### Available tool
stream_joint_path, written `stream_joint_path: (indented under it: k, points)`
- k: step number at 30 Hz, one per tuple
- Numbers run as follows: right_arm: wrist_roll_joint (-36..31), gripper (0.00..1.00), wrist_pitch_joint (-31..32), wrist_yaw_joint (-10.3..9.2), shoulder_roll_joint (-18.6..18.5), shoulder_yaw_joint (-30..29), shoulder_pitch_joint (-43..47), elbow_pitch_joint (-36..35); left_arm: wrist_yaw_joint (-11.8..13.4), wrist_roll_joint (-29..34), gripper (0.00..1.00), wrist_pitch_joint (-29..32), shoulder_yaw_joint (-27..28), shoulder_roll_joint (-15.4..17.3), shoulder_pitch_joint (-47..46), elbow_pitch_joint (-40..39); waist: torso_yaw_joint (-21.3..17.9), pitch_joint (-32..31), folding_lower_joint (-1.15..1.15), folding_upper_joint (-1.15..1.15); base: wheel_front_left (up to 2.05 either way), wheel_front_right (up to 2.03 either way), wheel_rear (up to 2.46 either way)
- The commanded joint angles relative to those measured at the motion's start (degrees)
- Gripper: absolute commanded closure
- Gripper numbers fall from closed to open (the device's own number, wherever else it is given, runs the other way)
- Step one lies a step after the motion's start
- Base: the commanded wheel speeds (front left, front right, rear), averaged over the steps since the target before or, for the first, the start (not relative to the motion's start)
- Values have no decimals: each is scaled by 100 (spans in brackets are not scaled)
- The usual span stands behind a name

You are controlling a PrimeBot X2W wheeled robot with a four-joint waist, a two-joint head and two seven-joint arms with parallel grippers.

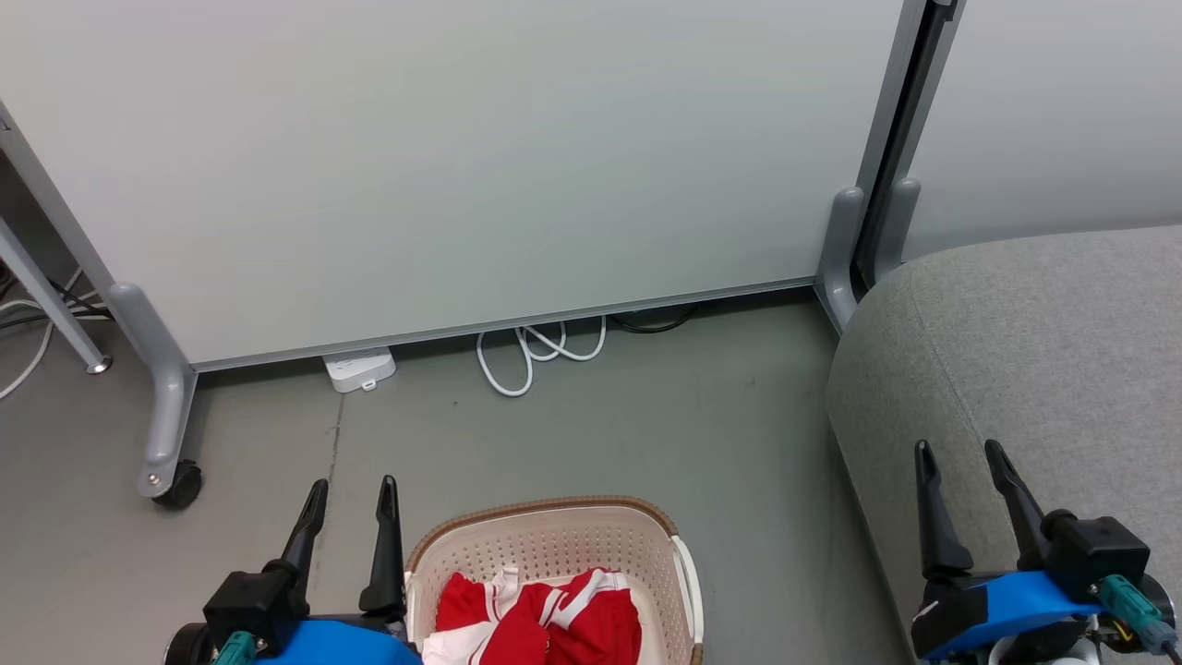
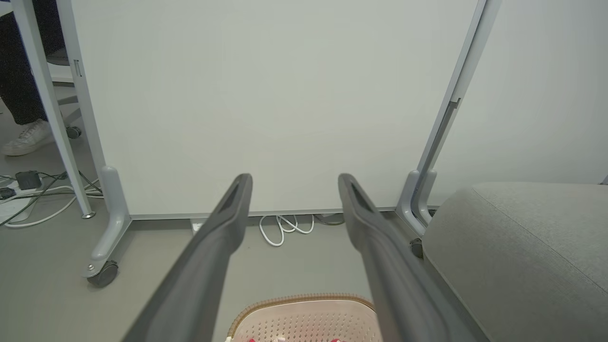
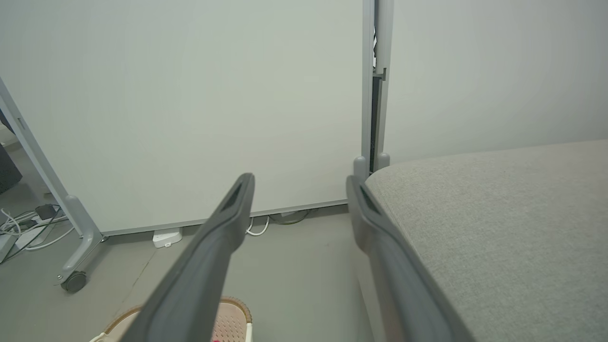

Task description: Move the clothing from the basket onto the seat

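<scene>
**Nowhere near done: clothing lies in the basket**

The left gripper, spread wide and empty, hangs just left of the basket, with the clothing heaped low to its right. The right gripper, equally wide and empty, hangs at the near edge of the seat, which stretches ahead and to its right. No pick-up appears to have begun. The next move likely calls for the left gripper to swing right, dip in and pinch a fold of fabric.

left hand — long black tapered fingers, blue wrist shell | right hand — same, teal connector
</scene>
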Motion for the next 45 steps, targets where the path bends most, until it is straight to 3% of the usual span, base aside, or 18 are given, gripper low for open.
stream_joint_path:
  k: [1, 8, 27, 32, 39, 45]
  points:
    - [-128, 0, -47, -2, -32, -7, 79, -34, 29, 114, 0, -44, -39, 31, -36, -14, 2, -4, 0, 0, 0, 0, 0]
    - [-382, 0, -100, -2, -34, 17, 83, -51, 100, 326, 0, -117, -84, 33, -15, -39, -16, -22, 0, 0, 0, 0, 0]
    - [-296, 0, -61, -2, -32, 101, -35, -129, 93, 161, 0, -102, -107, 30, 2, 222, -150, 153, 0, 0, 0, 0, 0]
    - [-346, 0, -25, -2, -26, 378, -295, -293, 44, 118, 0, -64, -158, 30, -350, 753, -444, 743, 0, 0, 0, 0, 0]
    - [-148, 0, -164, -3, -28, 693, -850, -399, -132, 49, 0, 659, -238, 185, -1211, 1809, -975, 1781, 0, 0, 0, 0, 0]
    - [86, 0, -362, -3, -22, 963, -1263, -323, -32, 75, 0, 1173, -176, 417, -2002, 2585, -1515, 2634, 0, 0, 0, 0, 0]
